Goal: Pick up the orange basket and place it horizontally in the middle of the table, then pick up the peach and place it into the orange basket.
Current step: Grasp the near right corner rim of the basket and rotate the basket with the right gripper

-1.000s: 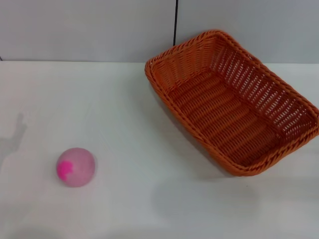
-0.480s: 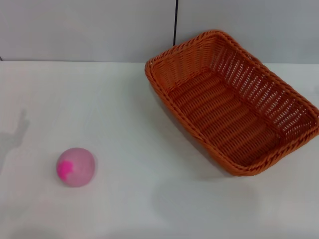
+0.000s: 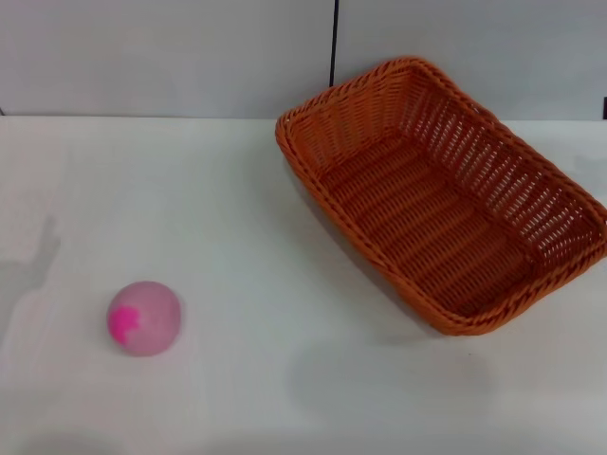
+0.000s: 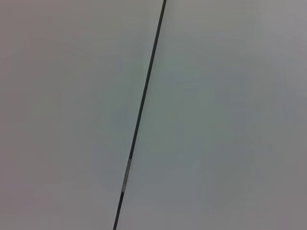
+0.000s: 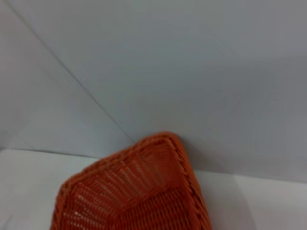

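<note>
Head view: I see the orange basket [image 3: 444,194] sitting askew on the right half of the table [image 3: 237,209], one corner toward the back wall, its long side running diagonally. It's empty inside.
Head view, peach: the peach [image 3: 144,318] rests on the near left of the table, well apart from the basket, magenta blotch facing left.
Head view, arms: neither gripper shows here; only a faint shadow lies on the tabletop at the far left edge.
Left wrist view: just grey wall panels with a dark seam [image 4: 141,112] running across. No fingers, no basket, no peach, so I can't say whether the left gripper is released or clenched.
Right wrist view: I'm looking at one braided corner of the basket [image 5: 139,187] against the wall, table on either side. My own fingers aren't in shot, so I cannot tell their state, and nothing shows them touching anything.
Progress: by my reading, nothing is done. The basket isn't centred or squared, and the peach is outside it.
Left to do: grasp and reposition the basket, then fetch the peach.
</note>
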